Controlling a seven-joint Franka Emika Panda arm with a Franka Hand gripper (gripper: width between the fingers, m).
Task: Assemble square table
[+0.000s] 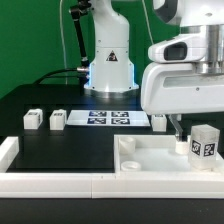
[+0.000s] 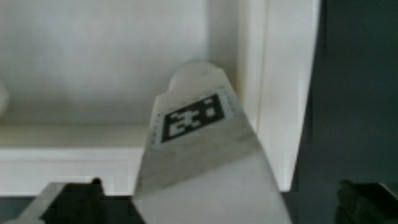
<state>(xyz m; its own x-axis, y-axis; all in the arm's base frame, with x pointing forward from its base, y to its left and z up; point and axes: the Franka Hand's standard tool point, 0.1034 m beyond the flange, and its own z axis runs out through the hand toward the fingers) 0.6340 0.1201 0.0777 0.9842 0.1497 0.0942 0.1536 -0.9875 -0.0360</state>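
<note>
The arm [image 1: 108, 50] is reaching down. Its gripper [image 2: 217, 203] is pointing down. Its two fingers [image 2: 71, 203] are standing wide apart and gripping nothing

My work table [image 1: 60, 150] is a matte black surface under bright, even light that casts only faint shadows. The marker board [image 1: 108, 120] lies flat toward its far side. Behind the marker board, a plain green backdrop [image 1: 30, 40] closes off the room. A dark cable [image 1: 71, 35] hangs in front of it, toward the exterior view's left of the marker board. On the near side of the marker board, a long white border rail [image 1: 50, 183] runs along the table's front edge and turns a corner at the exterior view's left. Of the table, my wrist view catches only a dark strip.
</note>
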